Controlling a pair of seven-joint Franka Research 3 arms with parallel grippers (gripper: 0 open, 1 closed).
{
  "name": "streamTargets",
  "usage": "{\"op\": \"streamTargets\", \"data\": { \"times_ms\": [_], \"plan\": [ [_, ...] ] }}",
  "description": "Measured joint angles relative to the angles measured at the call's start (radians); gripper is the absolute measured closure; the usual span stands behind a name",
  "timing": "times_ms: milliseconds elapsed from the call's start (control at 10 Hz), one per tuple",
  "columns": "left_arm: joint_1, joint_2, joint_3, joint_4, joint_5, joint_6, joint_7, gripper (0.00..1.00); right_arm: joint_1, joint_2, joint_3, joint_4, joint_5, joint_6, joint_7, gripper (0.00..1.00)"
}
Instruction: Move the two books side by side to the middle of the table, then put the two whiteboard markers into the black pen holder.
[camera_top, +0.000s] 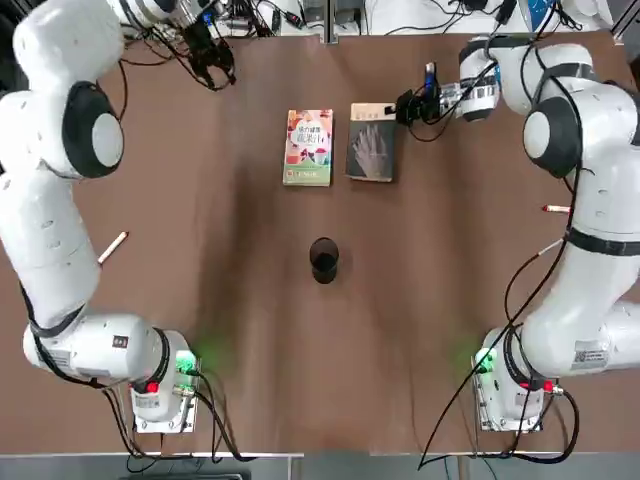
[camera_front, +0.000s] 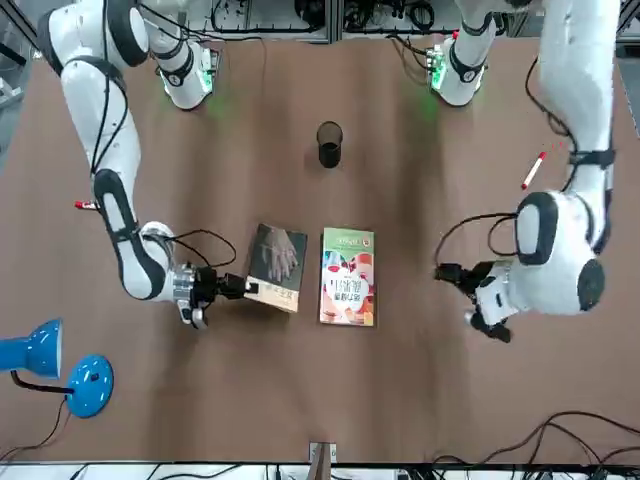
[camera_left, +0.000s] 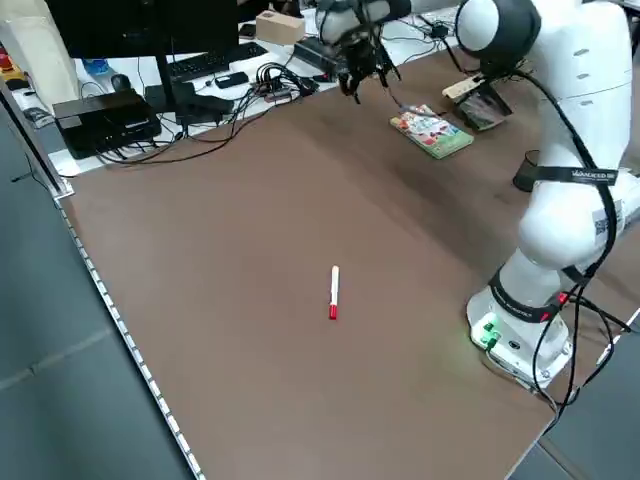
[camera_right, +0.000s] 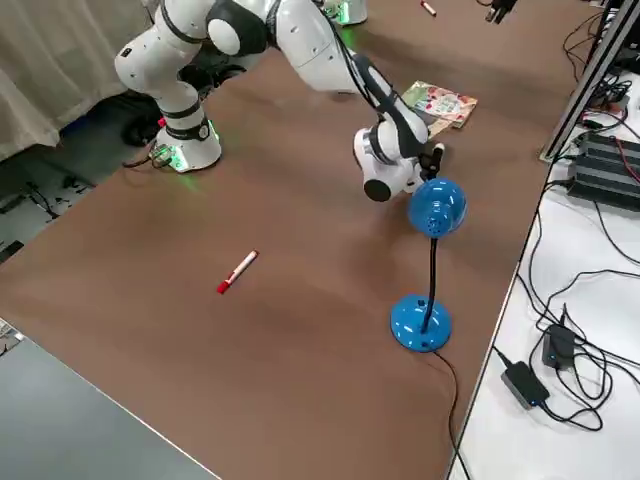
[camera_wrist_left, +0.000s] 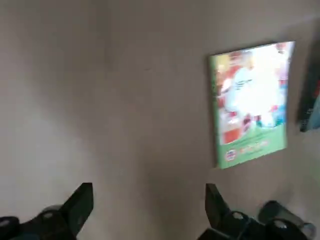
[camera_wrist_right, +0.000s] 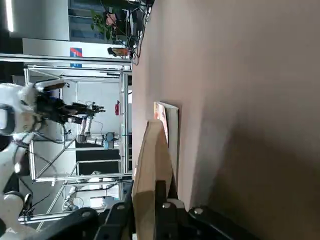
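The right gripper (camera_top: 397, 109) is at the far end of the table (camera_top: 270, 350), at the outer far corner of the dark book (camera_top: 371, 150), its jaws closed on the book's edge. That book seems to be tipped up a little at the gripped end, though the steep angle in the right wrist view makes the amount hard to judge. Its cover, with the pale hand image, faces up. The pale book (camera_top: 308, 147) lies flat just to its left, with a narrow strip of tabletop showing between the two in the top view. The left gripper (camera_wrist_left: 149, 195) hangs above the table at the far left, well apart from the books, its jaws wide and with nothing between them. The black pen holder (camera_top: 324, 260) stands upright near the middle, on the robot's side of the books, with neither gripper near it. One marker (camera_left: 334, 293) lies on the left part of the table, beside the left arm in the top view, its red cap pointing outward and toward the robot's bases. The other marker (camera_right: 237, 272) lies on the right part, its red cap turned outward. The blue lamp (camera_front: 90, 386) stands at the far right of the table.
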Motion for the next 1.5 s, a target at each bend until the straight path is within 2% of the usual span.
{"op": "streamTargets", "data": {
  "times_ms": [200, 500, 800, 900, 1000, 1200, 1500],
  "plan": [
    [0.015, -0.099, 0.011, -0.003, 0.050, -0.030, -0.045, 0.00, 0.014, 0.021, 0.000, 0.012, 0.012, 0.002, -0.025, 0.86],
    [0.107, -0.213, 0.020, -0.008, 0.075, -0.032, -0.047, 0.00, 0.028, 0.035, 0.000, 0.041, 0.015, 0.001, -0.035, 0.77],
    [0.163, -0.300, 0.024, -0.017, 0.157, -0.034, -0.047, 0.00, 0.029, 0.037, -0.001, 0.061, 0.017, 0.000, -0.041, 0.26],
    [0.169, -0.317, 0.027, -0.020, 0.171, -0.034, -0.047, 0.00, 0.028, 0.037, -0.003, 0.067, 0.019, 0.000, -0.055, 0.12],
    [0.177, -0.332, 0.029, -0.025, 0.176, -0.034, -0.047, 0.00, 0.027, 0.037, -0.006, 0.076, 0.020, -0.001, -0.069, 0.04],
    [0.199, -0.369, 0.038, -0.050, 0.180, -0.034, -0.047, 0.01, 0.025, 0.035, -0.037, 0.111, 0.001, 0.000, -0.091, 0.03],
    [0.201, -0.417, 0.070, -0.079, 0.209, -0.046, -0.042, 0.01, 0.019, 0.010, -0.169, 0.142, -0.167, -0.006, -0.095, 0.01]
  ]
}}
